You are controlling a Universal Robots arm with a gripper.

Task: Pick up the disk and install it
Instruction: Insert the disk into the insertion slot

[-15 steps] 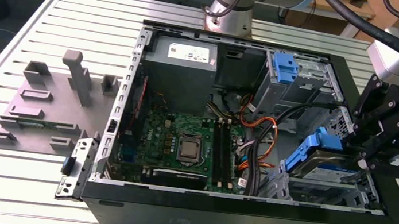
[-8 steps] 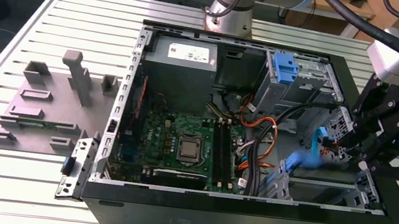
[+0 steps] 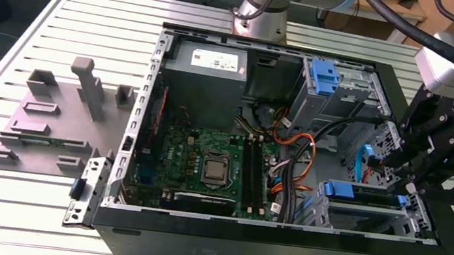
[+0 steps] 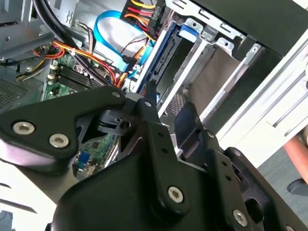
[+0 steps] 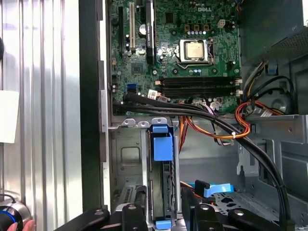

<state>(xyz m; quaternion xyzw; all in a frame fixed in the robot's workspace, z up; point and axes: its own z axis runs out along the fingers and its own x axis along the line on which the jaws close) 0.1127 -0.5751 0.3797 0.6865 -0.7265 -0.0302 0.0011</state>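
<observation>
The disk [image 3: 367,196] stands on edge in the drive cage [image 3: 373,219], at the corner of the open computer case on the exterior view's right. Its blue rail ends show in the first wrist view, with the dark edge of the disk [image 5: 166,192] between them. In the second wrist view the disk [image 4: 166,48] runs away from the fingertips, down in the cage. My black gripper [image 3: 404,185] hovers just over one end of it. My gripper [image 5: 163,207] straddles the slot, and my gripper [image 4: 168,98] stands open with a blue rail end and the dark edge of the disk showing between the fingers.
Orange, black and blue cables [image 5: 240,125] cross between the cage and the motherboard [image 3: 204,164]. A bare blue bracket [image 3: 326,74] sits in the upper cage beside the power supply [image 3: 209,66]. A grey fixture [image 3: 52,118] stands on the slatted table. A hand [image 5: 21,226] shows at the table edge.
</observation>
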